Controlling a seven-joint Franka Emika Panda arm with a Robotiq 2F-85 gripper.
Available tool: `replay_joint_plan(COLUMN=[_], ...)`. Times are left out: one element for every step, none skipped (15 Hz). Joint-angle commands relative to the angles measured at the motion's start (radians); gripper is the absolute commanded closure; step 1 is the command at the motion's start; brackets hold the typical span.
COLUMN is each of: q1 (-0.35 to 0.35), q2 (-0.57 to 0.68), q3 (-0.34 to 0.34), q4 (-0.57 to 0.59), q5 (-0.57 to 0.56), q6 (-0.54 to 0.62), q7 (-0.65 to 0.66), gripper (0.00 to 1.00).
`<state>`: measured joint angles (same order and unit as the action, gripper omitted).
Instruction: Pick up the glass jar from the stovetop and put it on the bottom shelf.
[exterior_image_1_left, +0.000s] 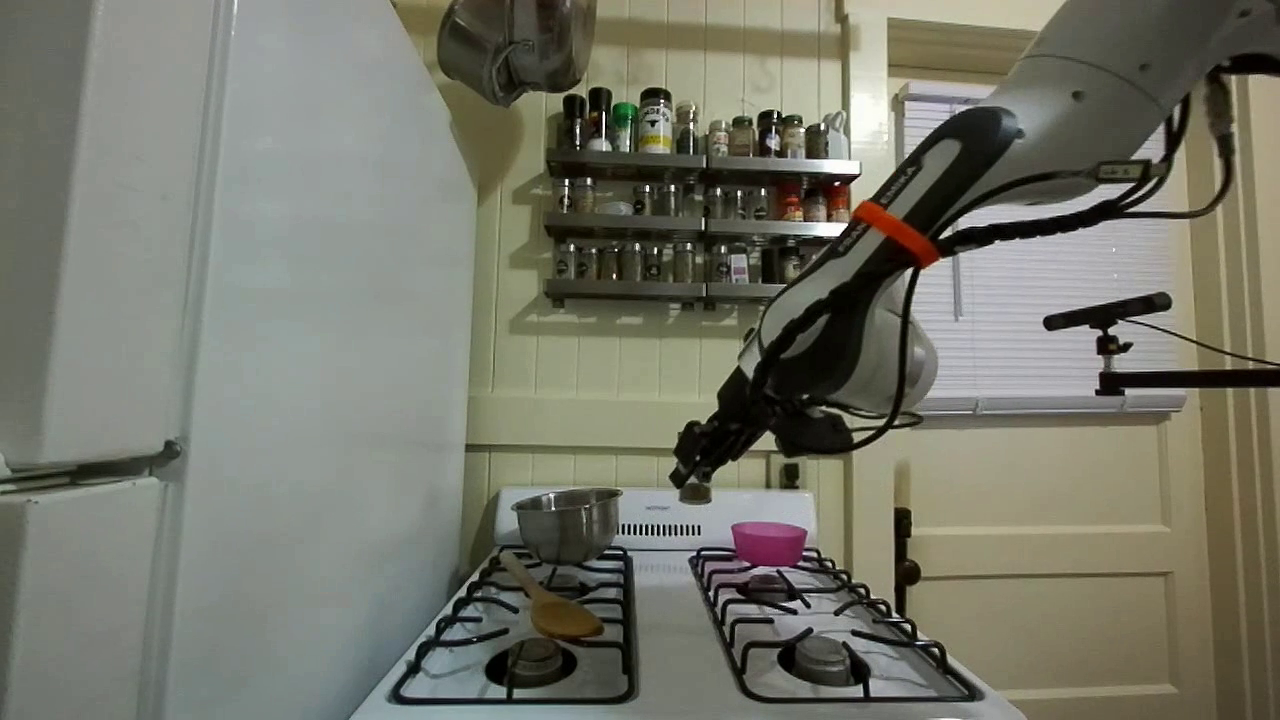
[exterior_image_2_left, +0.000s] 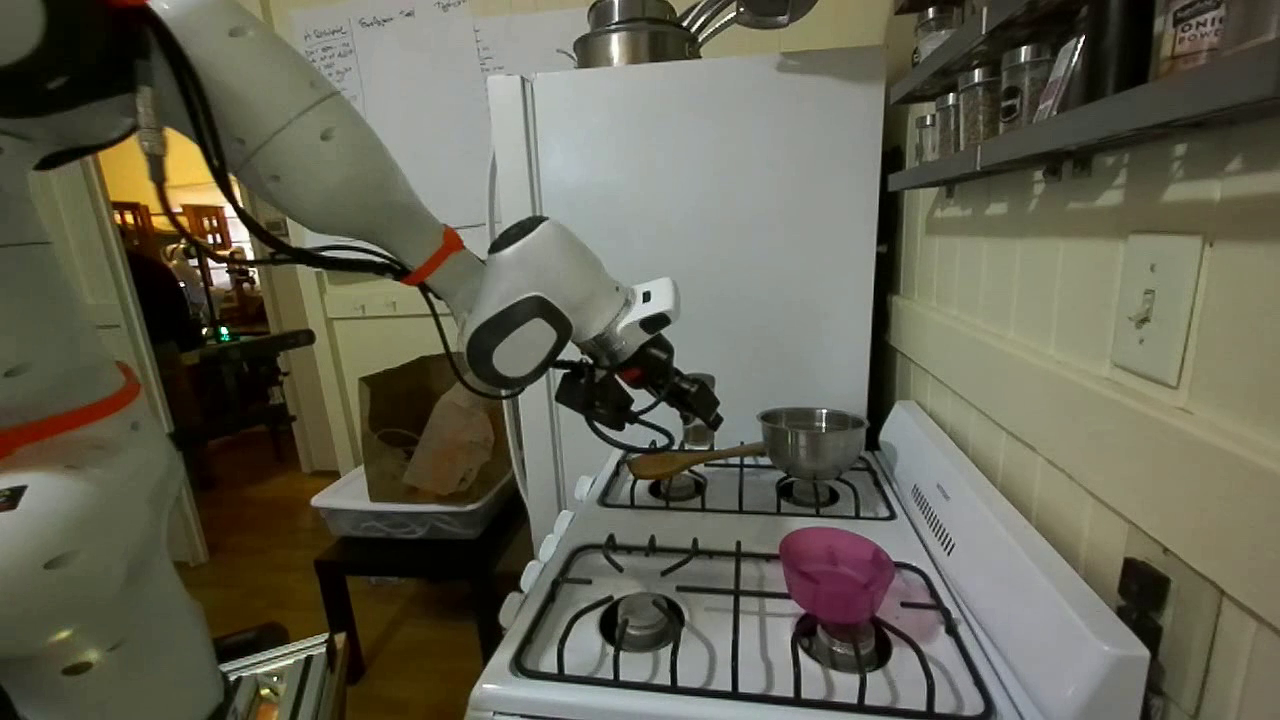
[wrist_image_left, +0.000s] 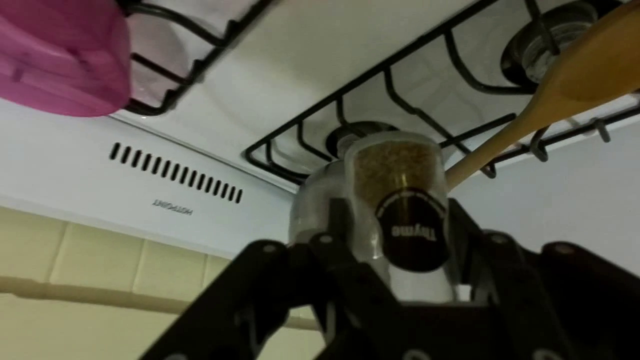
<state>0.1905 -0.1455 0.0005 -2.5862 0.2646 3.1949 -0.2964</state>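
My gripper (wrist_image_left: 400, 215) is shut on a glass jar (wrist_image_left: 400, 170) with a black "Thyme" label and dried herb inside. A finger presses each side of the jar. In both exterior views, the gripper (exterior_image_1_left: 690, 462) (exterior_image_2_left: 708, 402) holds the jar (exterior_image_1_left: 695, 493) (exterior_image_2_left: 699, 436) in the air above the white stovetop (exterior_image_1_left: 660, 625) (exterior_image_2_left: 700, 530). The bottom shelf (exterior_image_1_left: 625, 291) of the dark wall rack is higher up, behind the arm, and lined with small jars. The arm hides its end in that view. It also shows at the upper right in an exterior view (exterior_image_2_left: 1090, 130).
A pink bowl (exterior_image_1_left: 770, 545) and a metal bowl (exterior_image_1_left: 568, 528) stand on the rear burners. A wooden spoon (exterior_image_1_left: 562, 615) lies on the grate beside the metal bowl. Two more tiers (exterior_image_1_left: 625, 226) with jars are above the bottom shelf. A tall white fridge (exterior_image_1_left: 330, 350) flanks the stove.
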Motion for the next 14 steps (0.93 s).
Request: replay_joint_plan(q1=[-0.226,-0.281,-0.329,-0.353,-0.336,-0.349,-0.374,-0.379,-0.325,-0.329,-0.324,-0.318,-0.315,-0.314], q2=[-0.232,-0.289,-0.346,-0.398,-0.446,-0.491,-0.527,-0.554,-0.483,-0.507,-0.519,-0.516,-0.509,-0.498], q3=[0.104,0.132,0.159,0.171,0.137,0.14,0.146,0.135,0.106,0.103,0.099,0.096,0.095,0.094], q4=[-0.045,-0.033,-0.019,-0.001,0.018,0.045,0.074,0.103,0.076,0.091,0.089,0.084,0.08,0.077], q5=[-0.141,-0.176,-0.205,-0.214,-0.269,-0.286,-0.316,-0.327,-0.316,-0.322,-0.321,-0.32,-0.32,-0.32], q6=[-0.212,-0.278,-0.343,-0.403,-0.459,-0.519,-0.566,-0.607,-0.524,-0.547,-0.547,-0.547,-0.547,-0.545], q7=[0.117,0.157,0.196,0.218,0.272,0.297,0.341,0.365,0.319,0.327,0.325,0.324,0.324,0.324], gripper=[0.77,0.77,0.77,0.77,0.77,0.77,0.77,0.77,0.77,0.52,0.52,0.52,0.52,0.52])
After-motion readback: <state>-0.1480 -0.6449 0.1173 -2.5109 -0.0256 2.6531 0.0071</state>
